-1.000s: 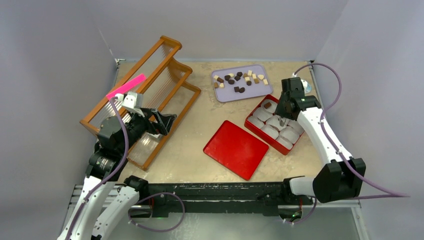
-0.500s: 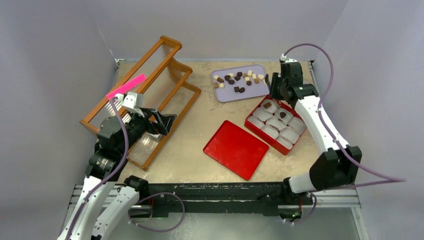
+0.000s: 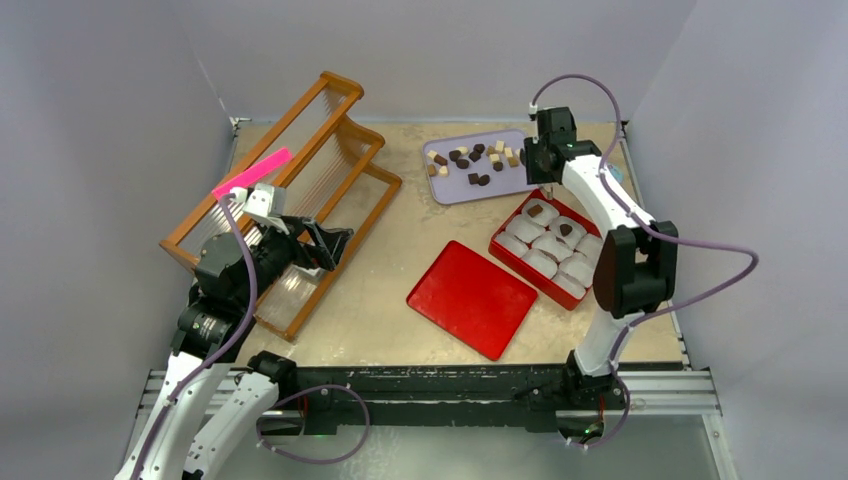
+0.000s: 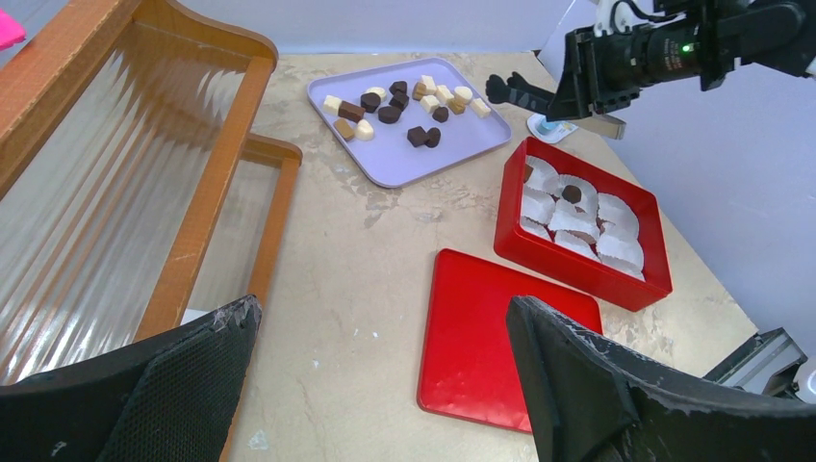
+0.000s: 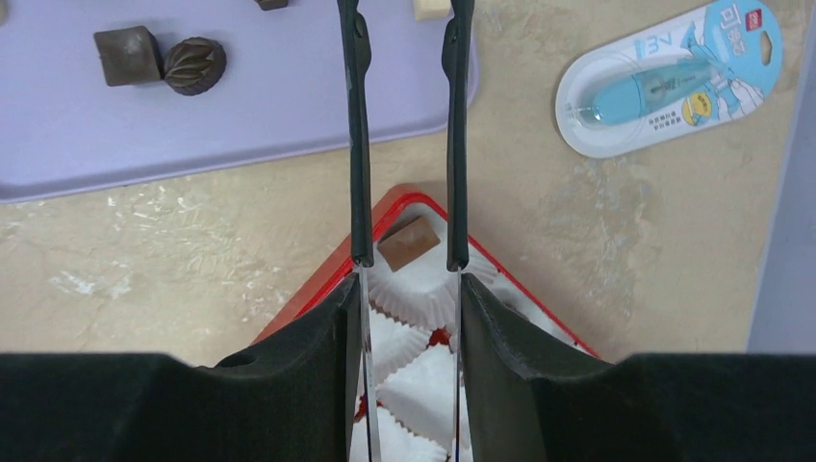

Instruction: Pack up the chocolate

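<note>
On the left, the left gripper (image 3: 335, 248) hangs wide open and empty over the wooden rack (image 3: 300, 170), taking no part in the work. Moving right, the lavender tray (image 3: 450, 188) holds most of the chocolate (image 3: 478, 158), a loose scatter of small pieces in dark brown, mid-brown and cream. Some are square blocks, some are rounded, and the right wrist view shows a ribbed dark dome (image 5: 195, 64) just beside a plain block (image 5: 127, 55). In front of the tray the red lid (image 3: 472, 298) lies flat on the table, off the red box (image 4: 577, 269) and just beside it. The box is lined with white paper cups (image 3: 545, 262), and only two are filled: a mid-brown block (image 5: 404, 243) in the far corner cup and a dark piece (image 4: 572, 192) a cup or so away. We judge the packing to be at an early stage — the step in hand is fetching another piece. The right gripper (image 3: 530, 160) hovers over the tray's right end, the tips of its tongs parted by a narrow gap with nothing between them. The next move calls for picking out one piece, lowering the tips of the tongs either side of it and closing gently — the neighbours lie close and would scatter easily. At the far right a packaged correction tape (image 5: 674, 82) lies on the table, out of the way.
</note>
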Robot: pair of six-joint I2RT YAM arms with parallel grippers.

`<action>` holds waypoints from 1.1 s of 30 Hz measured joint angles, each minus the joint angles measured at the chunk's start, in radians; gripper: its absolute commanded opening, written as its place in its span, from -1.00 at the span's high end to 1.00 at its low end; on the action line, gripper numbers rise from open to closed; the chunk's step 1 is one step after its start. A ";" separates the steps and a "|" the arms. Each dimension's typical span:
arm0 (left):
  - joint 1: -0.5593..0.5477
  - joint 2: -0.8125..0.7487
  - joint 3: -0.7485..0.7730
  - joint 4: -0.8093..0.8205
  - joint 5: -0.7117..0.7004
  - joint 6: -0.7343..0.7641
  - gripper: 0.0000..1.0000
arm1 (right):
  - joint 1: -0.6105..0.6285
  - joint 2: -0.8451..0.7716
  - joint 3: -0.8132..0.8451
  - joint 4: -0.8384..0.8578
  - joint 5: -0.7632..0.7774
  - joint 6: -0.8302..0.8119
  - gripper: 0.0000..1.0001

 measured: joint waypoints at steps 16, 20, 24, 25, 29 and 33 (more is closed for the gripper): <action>0.000 -0.002 0.000 0.000 -0.021 0.000 -0.96 | -0.034 0.180 0.144 -0.003 -0.021 -0.105 0.19; 0.000 -0.002 0.000 0.000 -0.026 0.000 -0.96 | -0.039 0.219 0.177 -0.006 -0.028 -0.118 0.19; 0.000 -0.002 0.000 0.000 -0.026 0.000 -0.96 | -0.040 0.253 0.192 -0.016 -0.031 -0.128 0.19; 0.000 -0.002 0.000 0.000 -0.027 0.000 -0.96 | -0.040 0.258 0.193 -0.019 -0.031 -0.129 0.19; 0.000 -0.002 0.000 0.000 -0.027 0.000 -0.96 | -0.041 0.283 0.199 -0.042 -0.031 -0.134 0.23; 0.000 -0.002 0.000 0.000 -0.027 0.000 -0.96 | -0.042 0.287 0.204 -0.060 -0.040 -0.137 0.30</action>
